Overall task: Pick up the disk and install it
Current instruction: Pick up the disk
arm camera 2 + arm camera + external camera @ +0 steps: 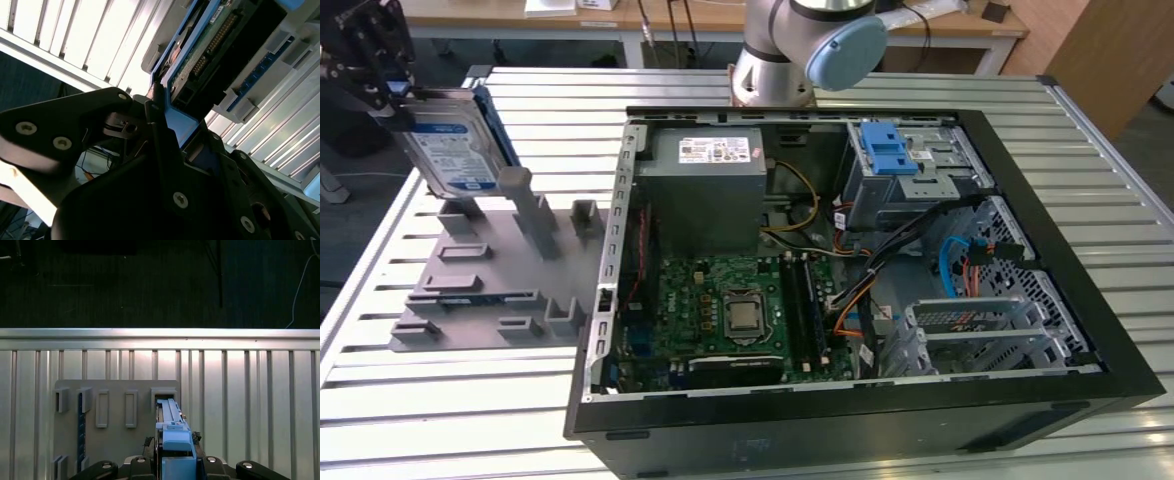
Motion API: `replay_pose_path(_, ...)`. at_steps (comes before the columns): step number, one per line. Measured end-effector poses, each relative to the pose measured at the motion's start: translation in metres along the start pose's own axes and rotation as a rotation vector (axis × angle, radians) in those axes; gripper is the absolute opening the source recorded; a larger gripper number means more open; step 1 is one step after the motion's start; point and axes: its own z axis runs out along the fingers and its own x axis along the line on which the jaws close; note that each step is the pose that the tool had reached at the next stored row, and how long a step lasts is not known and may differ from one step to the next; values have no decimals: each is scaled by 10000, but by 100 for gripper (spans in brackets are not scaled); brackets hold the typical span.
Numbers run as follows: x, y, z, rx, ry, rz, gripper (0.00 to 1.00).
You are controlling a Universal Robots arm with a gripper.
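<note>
The disk (451,148), a silver drive with a white-and-blue label and a blue bracket, stands upright at the exterior view's left. My black gripper (394,98) is shut on its top edge. The disk's lower edge is level with the tops of the posts of a grey fixture plate (480,290); I cannot tell whether they touch. In the first wrist view the disk (171,427) appears edge-on between my gripper (175,467) fingers, above the plate (115,440). In the second wrist view the disk (210,45) has its circuit board side showing.
An open black computer case (1067,300) lies to the exterior view's right of the plate, with a blue-tabbed drive bay (887,150), a grey power-supply box (707,190) and a green motherboard (720,310). All rests on a slatted metal table (454,400). The arm's base (781,50) stands behind the case.
</note>
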Motion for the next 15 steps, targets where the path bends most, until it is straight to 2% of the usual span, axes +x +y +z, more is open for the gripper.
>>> replay_pose_path(15, -6, 5, -208, 0, 0, 0, 36)
